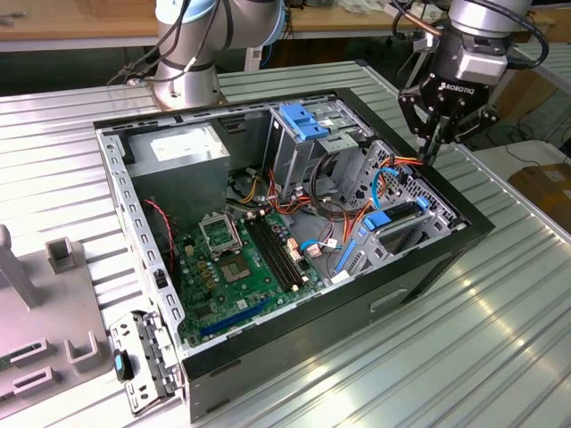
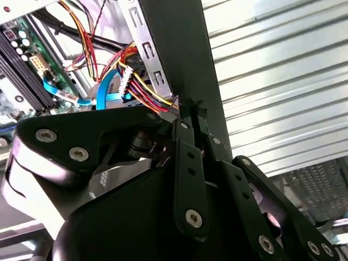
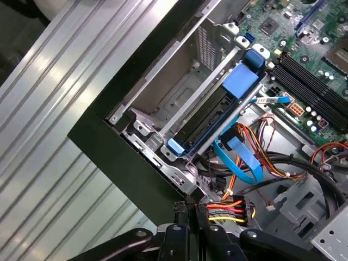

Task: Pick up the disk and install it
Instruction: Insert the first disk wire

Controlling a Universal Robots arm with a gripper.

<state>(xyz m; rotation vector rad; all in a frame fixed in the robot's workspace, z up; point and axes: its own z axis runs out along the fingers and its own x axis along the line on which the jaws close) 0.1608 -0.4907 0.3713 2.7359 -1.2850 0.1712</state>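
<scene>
The disk (image 1: 399, 214), a dark flat drive with bright blue rails, sits on edge inside the drive cage at the open computer case's corner, on the exterior view's right. In the first wrist view the disk (image 3: 209, 117) lies in a cage slot, a blue tab at one end. My gripper (image 1: 431, 150) hangs above the case's rim, a little behind the cage, with its fingers nearly shut and a cable between them. In both wrist views the fingertips (image 3: 187, 209) (image 2: 190, 109) stand by the case's black rim, next to a connector (image 3: 231, 209) with red, yellow and black wires.
The open case (image 1: 428, 267) lies on a ribbed metal table (image 1: 500, 339), its motherboard (image 1: 241, 259) exposed. A grey power supply (image 1: 183, 147) and a light-blue latch plate (image 1: 299, 120) sit at the back. Loose cables (image 3: 242, 157) run beside the cage. Grey fixtures (image 1: 67, 254) stand at the exterior view's left.
</scene>
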